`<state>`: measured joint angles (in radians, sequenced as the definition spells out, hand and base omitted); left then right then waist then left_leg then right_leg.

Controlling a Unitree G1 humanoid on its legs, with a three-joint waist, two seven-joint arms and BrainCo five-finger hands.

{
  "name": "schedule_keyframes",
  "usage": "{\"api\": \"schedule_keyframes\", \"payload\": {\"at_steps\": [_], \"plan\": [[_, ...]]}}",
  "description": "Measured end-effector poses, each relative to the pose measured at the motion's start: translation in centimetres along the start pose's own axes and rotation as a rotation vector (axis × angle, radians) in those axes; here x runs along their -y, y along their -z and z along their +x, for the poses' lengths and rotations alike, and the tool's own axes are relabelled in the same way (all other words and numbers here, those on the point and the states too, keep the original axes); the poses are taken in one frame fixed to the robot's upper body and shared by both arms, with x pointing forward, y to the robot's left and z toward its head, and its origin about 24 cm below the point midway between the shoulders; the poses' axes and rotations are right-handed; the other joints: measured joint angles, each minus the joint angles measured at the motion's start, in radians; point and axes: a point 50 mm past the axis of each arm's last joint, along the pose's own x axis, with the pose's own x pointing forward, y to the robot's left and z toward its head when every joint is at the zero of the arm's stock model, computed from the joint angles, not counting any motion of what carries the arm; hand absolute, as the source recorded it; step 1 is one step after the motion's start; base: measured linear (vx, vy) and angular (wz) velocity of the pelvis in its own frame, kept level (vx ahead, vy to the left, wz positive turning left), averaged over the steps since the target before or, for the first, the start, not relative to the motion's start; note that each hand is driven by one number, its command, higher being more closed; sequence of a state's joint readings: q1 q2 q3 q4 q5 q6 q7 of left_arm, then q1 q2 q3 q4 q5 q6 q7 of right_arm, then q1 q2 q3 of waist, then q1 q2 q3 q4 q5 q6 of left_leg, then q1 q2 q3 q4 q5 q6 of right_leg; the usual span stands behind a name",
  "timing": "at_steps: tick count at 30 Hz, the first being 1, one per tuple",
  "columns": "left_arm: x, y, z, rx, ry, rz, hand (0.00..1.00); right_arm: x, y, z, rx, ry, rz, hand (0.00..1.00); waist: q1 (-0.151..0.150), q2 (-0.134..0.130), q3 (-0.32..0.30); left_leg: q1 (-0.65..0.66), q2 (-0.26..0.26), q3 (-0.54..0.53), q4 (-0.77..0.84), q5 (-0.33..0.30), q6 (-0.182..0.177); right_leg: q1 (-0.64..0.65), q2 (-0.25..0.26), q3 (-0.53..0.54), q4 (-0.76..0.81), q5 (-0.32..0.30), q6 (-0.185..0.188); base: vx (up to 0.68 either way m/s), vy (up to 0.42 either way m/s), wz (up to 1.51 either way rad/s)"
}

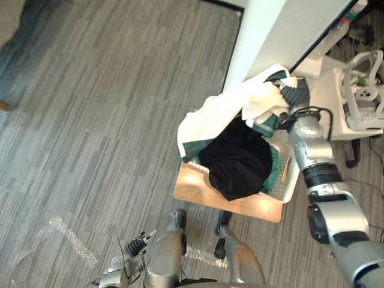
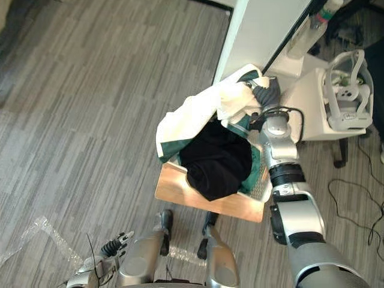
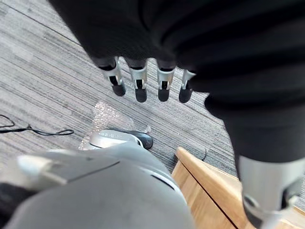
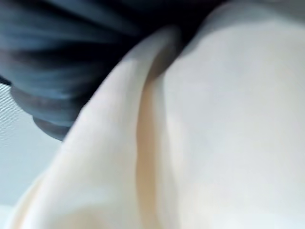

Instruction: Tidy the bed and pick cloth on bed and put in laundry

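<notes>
Soft cream cloth (image 1: 219,114), matt black cloth (image 1: 240,161), white plastic basket (image 1: 289,187), glossy wooden stool (image 1: 197,189)

Stereo pair above basket (image 1: 293,187) (wrists close-up)

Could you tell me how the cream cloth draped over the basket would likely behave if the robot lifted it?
Probably floppy: the cream cloth folds and sags over the basket rim. It would likely trail when lifted, since part hangs outside. It may drag the black cloth it touches.
</notes>
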<state>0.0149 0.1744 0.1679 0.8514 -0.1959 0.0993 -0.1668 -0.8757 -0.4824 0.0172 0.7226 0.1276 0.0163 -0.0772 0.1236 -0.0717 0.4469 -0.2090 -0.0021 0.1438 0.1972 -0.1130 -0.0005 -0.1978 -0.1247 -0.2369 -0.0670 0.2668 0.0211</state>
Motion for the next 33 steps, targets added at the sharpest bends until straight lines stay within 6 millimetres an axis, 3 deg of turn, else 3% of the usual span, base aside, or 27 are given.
{"api": "schedule_keyframes", "payload": {"at_steps": [7,8,11,15,17,22,25,27,29,33], "plan": [[0.1,-1.2,0.2,0.033,0.009,0.019,0.0,-0.8,-0.4,-0.3,0.038,-0.046,-0.029,1.0,0.001,0.009,0.026,-0.027,0.003,0.024,0.022,0.0,0.001,-0.023,0.003,0.023,-0.005,0.014,-0.005,-0.02,0.037,-0.07],[0.3,-1.3,0.2,0.034,0.015,0.026,0.0,-1.1,-0.6,-0.7,0.061,-0.056,-0.034,0.0,-0.001,0.009,0.027,-0.027,0.005,0.028,0.025,-0.001,0.001,-0.023,0.004,0.027,-0.005,0.014,-0.005,-0.02,-0.001,-0.11],[1.2,-1.8,0.5,0.043,0.042,0.05,0.0,-1.6,-0.3,-1.4,0.078,-0.077,-0.063,0.0,-0.002,0.01,0.027,-0.028,0.012,0.043,0.031,-0.006,0.009,-0.024,0.01,0.051,-0.005,0.014,-0.006,-0.03,0.003,-0.17],[1.5,-2.2,0.7,0.051,0.049,0.057,0.0,-3.4,1.0,-2.0,0.045,-0.15,-0.145,0.0,-0.006,0.01,0.027,-0.043,0.019,0.057,0.049,-0.023,0.023,-0.025,0.015,0.061,-0.004,-0.033,-0.04,-0.06,-0.006,-0.13],[1.9,-2.3,0.7,0.062,0.065,0.081,0.0,-4.4,2.8,-2.8,-0.011,-0.186,-0.214,0.0,-0.006,0.01,0.026,-0.037,0.024,0.057,0.053,-0.02,0.017,-0.023,0.013,0.06,0.0,-0.057,-0.008,-0.03,-0.047,0.03],[1.9,-2.0,0.6,0.071,0.08,0.092,0.0,-4.4,6.5,-5.0,-0.11,-0.186,-0.272,0.0,-0.017,0.005,0.014,0.035,0.044,0.052,0.017,-0.002,0.001,0.044,0.031,0.049,-0.004,-0.057,-0.004,0.02,-0.055,0.0],[1.5,-0.7,0.3,0.033,0.075,0.104,0.0,-4.4,7.8,-6.7,-0.124,-0.201,-0.286,0.0,-0.032,-0.01,-0.057,0.067,0.044,0.057,-0.007,-0.002,0.001,0.064,0.033,0.054,-0.008,-0.067,0.009,0.02,0.003,-0.07],[0.9,1.4,-0.3,-0.022,0.067,0.104,0.0,-4.4,9.8,-8.8,-0.179,-0.215,-0.285,0.0,-0.044,-0.029,-0.158,0.103,0.044,0.063,-0.035,-0.001,0.0,0.086,0.036,0.06,-0.01,-0.076,0.014,0.09,0.007,-0.08],[0.5,2.4,-0.6,-0.052,0.056,0.115,0.0,-4.1,10.9,-10.1,-0.216,-0.212,-0.283,0.0,-0.054,-0.041,-0.211,0.14,0.04,0.065,-0.06,0.0,-0.001,0.111,0.035,0.063,-0.011,-0.09,0.023,0.06,0.013,-0.08],[0.0,4.1,-1.2,-0.101,0.047,0.131,0.0,-2.1,14.0,-13.2,-0.346,-0.16,-0.279,0.0,-0.067,-0.048,-0.304,0.202,0.03,0.084,-0.118,0.008,-0.006,0.145,0.033,0.074,-0.024,-0.099,0.026,0.04,0.023,-0.12]]}}
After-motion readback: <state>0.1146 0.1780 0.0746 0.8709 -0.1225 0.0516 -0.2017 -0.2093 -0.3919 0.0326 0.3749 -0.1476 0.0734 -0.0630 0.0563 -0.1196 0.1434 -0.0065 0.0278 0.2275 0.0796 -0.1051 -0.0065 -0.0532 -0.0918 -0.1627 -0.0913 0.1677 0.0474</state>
